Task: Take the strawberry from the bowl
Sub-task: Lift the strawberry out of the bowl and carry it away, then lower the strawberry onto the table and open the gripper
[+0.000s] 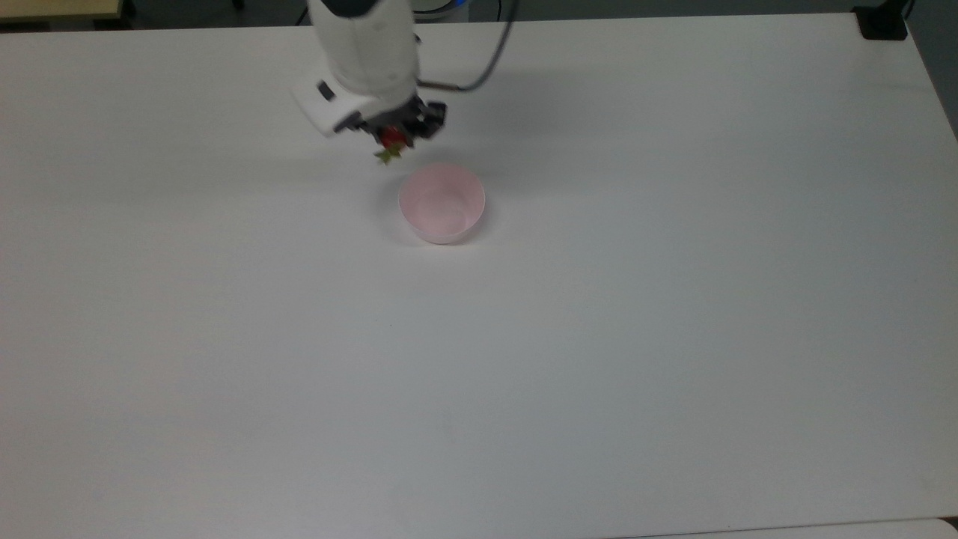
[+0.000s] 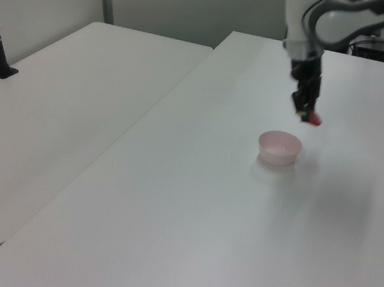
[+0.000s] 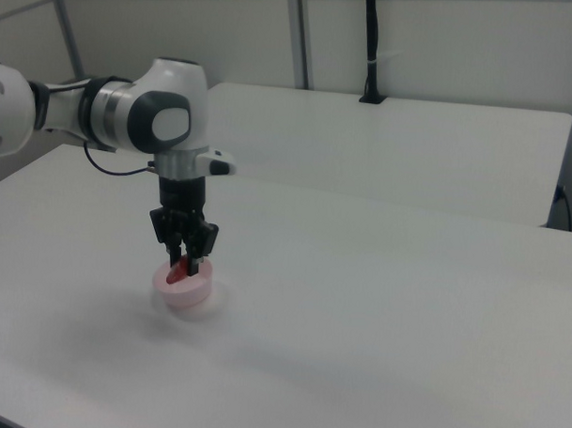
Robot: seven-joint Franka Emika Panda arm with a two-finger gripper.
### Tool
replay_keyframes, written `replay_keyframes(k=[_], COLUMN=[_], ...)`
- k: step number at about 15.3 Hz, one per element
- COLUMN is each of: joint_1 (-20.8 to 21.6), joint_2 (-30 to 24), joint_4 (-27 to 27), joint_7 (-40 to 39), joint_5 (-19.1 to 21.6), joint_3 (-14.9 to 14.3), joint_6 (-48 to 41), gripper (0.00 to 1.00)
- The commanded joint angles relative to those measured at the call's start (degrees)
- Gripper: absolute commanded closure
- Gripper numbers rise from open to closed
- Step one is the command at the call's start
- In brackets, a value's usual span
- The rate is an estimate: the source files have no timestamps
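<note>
1. My gripper (image 1: pixel 394 139) sits in the upper middle of the top view, a little left of centre, and my fingers are pinched on the strawberry (image 1: pixel 391 141).
2. In the top view the red body of the berry shows between my fingertips, and its green leafy cap hangs just below them, toward the bowl.
3. The pale pink bowl (image 1: pixel 441 203) stands on the white table (image 1: pixel 599 337) below and to the right of my gripper in the top view, apart from it, with nothing inside.
4. In the left view my gripper (image 2: pixel 309 113) is in the upper right of the frame, raised above the table; the strawberry (image 2: pixel 313 118) is a red spot at my fingertips, above and right of the bowl (image 2: pixel 279 147).
5. In the right view my gripper (image 3: pixel 184 261) points straight down at the left of the frame. The strawberry (image 3: pixel 176 272) shows as a red streak in front of the bowl (image 3: pixel 184 290), so that angle does not tell how far apart they are.
6. A dark cable (image 1: pixel 479 71) loops from my wrist near the top edge of the top view.
</note>
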State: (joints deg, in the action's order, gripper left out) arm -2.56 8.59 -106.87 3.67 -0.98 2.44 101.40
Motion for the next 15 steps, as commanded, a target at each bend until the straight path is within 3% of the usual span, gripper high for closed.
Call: replay_keyframes(k=[1,4,9,12,13,15], joint_1=[-5.7,-9.3,-16.1,-17.6,-17.5,-17.2], joint_2=[-2.4,-1.1,2.4,3.9,4.2,4.8], joint_4=[-4.3,-8.3,-9.0,-9.0,-8.9,-8.7], joint_7=[-11.6,-14.0,-15.2,-15.7,-15.7,-15.7], joint_5=[-3.7,-10.7,-11.5,-11.5,-11.5,-11.5], joint_3=[-0.2,-0.2,-0.2,-0.4,-0.4,-0.4], joint_6=[-2.5,2.5,10.5,14.0,14.1,14.0], gripper=[0.66,0.66,0.66,0.64,0.56,0.15])
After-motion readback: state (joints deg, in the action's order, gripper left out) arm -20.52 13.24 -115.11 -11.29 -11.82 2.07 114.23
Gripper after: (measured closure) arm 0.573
